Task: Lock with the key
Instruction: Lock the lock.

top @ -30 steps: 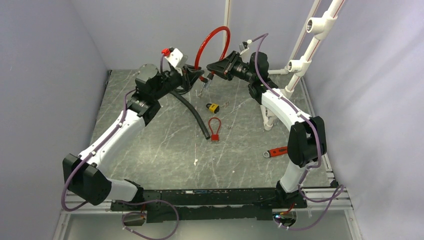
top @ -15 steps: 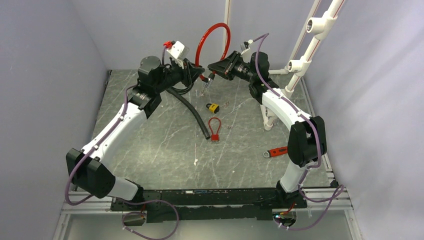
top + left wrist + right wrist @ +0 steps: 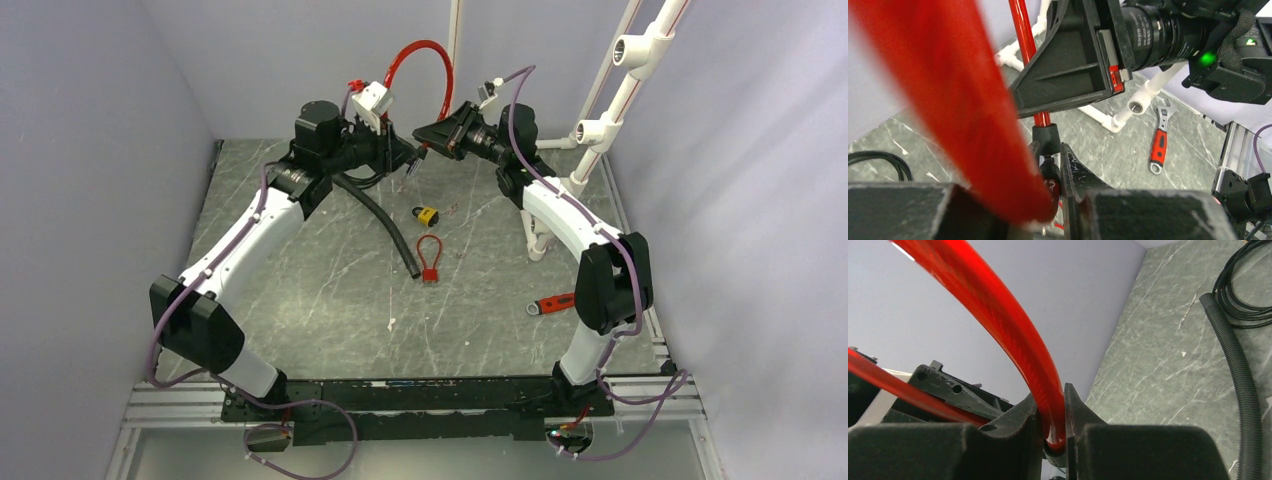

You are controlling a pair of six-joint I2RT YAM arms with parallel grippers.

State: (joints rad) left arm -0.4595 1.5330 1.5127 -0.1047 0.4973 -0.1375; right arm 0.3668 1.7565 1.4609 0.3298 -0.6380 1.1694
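A red cable lock point(image 3: 428, 52) arches in the air at the back of the table, with a gripper at each end. My left gripper point(image 3: 403, 154) is slightly open around the lock's black end piece point(image 3: 1047, 141), and the blurred red cable point(image 3: 963, 100) crosses close to that wrist camera. My right gripper point(image 3: 424, 141) faces it, almost touching, and is shut on the red cable point(image 3: 998, 310) just above its black end cap point(image 3: 1054, 454). Something small and metallic, probably keys point(image 3: 411, 172), hangs below the two grippers. I cannot see a key in either wrist view.
A yellow padlock point(image 3: 427, 215) and a small red loop lock point(image 3: 430, 256) lie mid-table. A black corrugated hose point(image 3: 385, 222) runs beside them. A red-handled wrench point(image 3: 552, 302) lies at the right. A white pipe frame point(image 3: 600, 130) stands at the back right.
My left arm has moved slightly right and down, keeping its gripper and lock end close against the right gripper. The cable loop has shifted left and grown taller. The right arm has barely moved.
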